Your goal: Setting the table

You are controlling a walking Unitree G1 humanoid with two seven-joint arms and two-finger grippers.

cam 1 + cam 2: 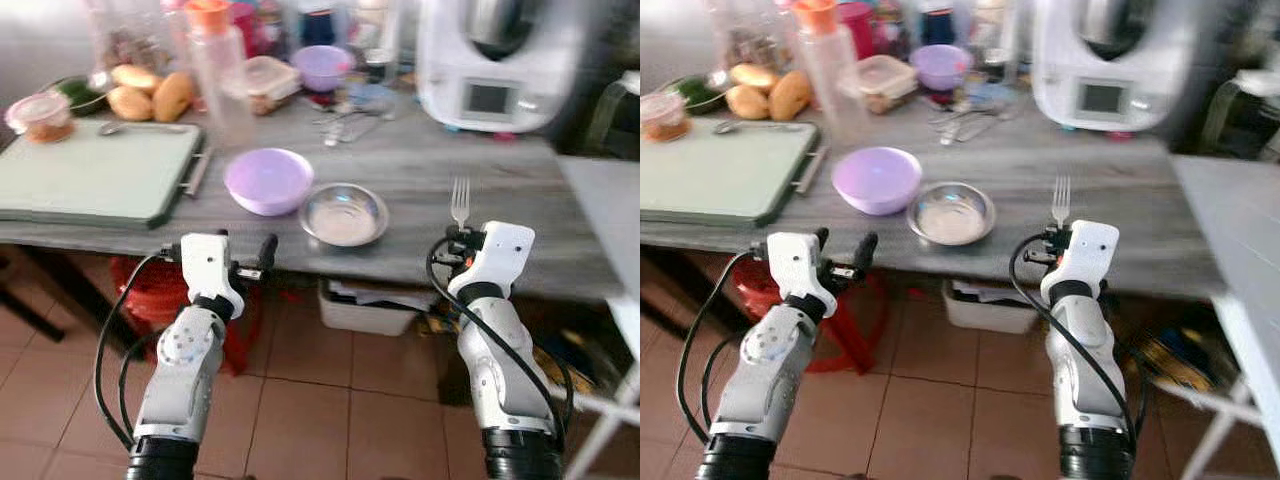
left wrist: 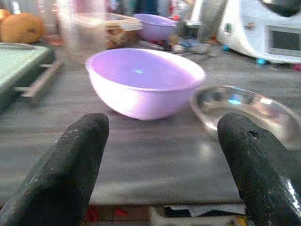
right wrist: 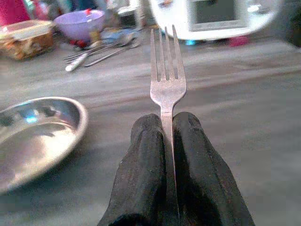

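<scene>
Right hand point(image 1: 458, 238): closed tight on the handle of a fork point(image 1: 460, 201); tines pointing forward, held at the near edge of the worktop point(image 1: 450, 170), to the right of the steel dish.
Left hand point(image 2: 160, 155): spread wide, nothing between the fingers; held at the near edge of the worktop, pointing at the lilac bowl point(image 1: 268, 180).
Place setting so far: lilac bowl and shallow steel dish point(image 1: 344, 214) stand side by side near the front edge, close together; whether they touch cannot be told.
Done, by judgement: bowl and dish appear laid out; fork picked up but not yet set down.
Left, by judgement: fork to be placed beside the dish; loose cutlery point(image 1: 345, 122) further back may also be wanted.
Other items: green tray point(image 1: 95, 175) on the left; white kitchen machine point(image 1: 495, 60) at the back right; containers, a second lilac bowl and bread rolls along the back.
Writing and brands: none legible; the machine's screen is blurred.
</scene>
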